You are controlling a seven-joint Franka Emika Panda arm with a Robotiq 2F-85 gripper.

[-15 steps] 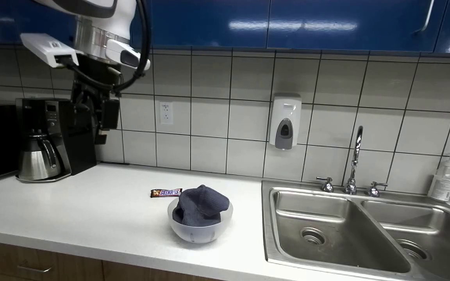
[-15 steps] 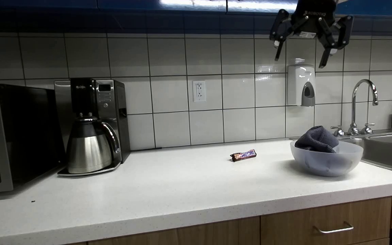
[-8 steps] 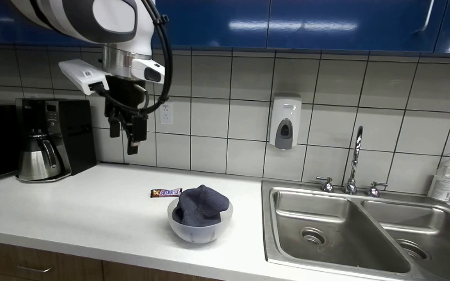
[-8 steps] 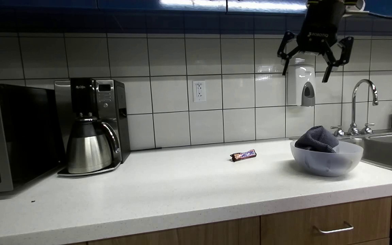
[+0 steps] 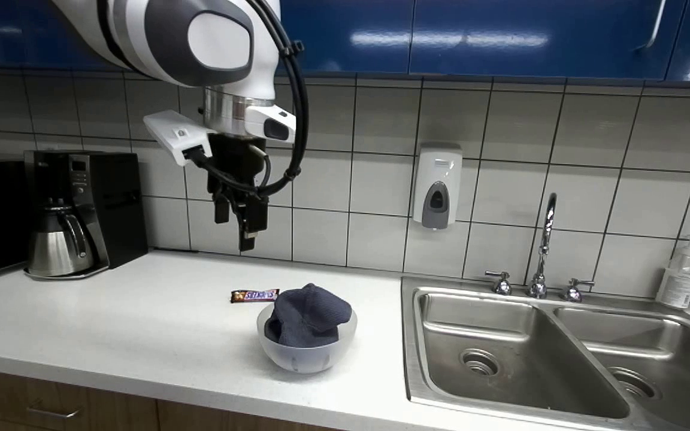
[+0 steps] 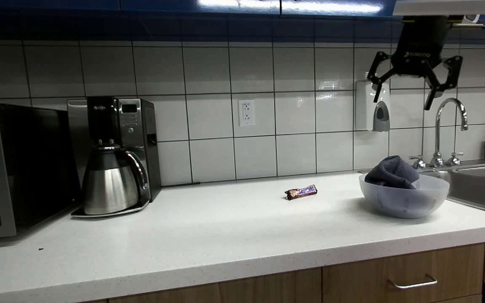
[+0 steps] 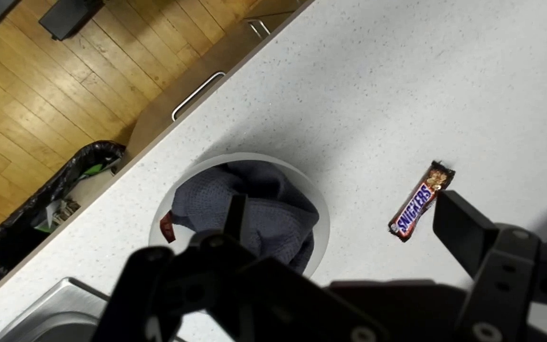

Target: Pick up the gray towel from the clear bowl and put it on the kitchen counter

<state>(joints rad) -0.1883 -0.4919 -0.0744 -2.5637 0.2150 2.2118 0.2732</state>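
Bin (image 7: 38,209) stands low by the front edge of the counter (image 7: 373,85), at the left of my wrist view, I suppose to catch what gets swept off; it holds litter (image 7: 57,213), pale and green, too blurred for me to name. Next comes a corner of the sink (image 7: 48,304). The bowl (image 7: 322,223) sits upright near it. Frosted rather than clear, it holds a small red-brown scrap (image 7: 167,228) by its left wall, of what I can't tell; it could ride out when I lift. The towel (image 7: 283,218) is inside too, bunched rather than folded, so its top rises above the rim in both exterior views. I judge that peak the right place to pinch: the weave should give, and a high hold should keep me from dragging the bowl.

My gripper (image 6: 402,103) hangs well above, its fingers (image 7: 463,230) spread wide with nothing between them; the height, I think, is for clearing the rim, and the pick is not yet made. One finger crosses the towel in my wrist view and the other stands just past the bar (image 7: 416,206), which lies flat on the counter, so I expect a shift toward the bowl before lowering. The bar is no part of the job; I'd set the towel well apart from it.
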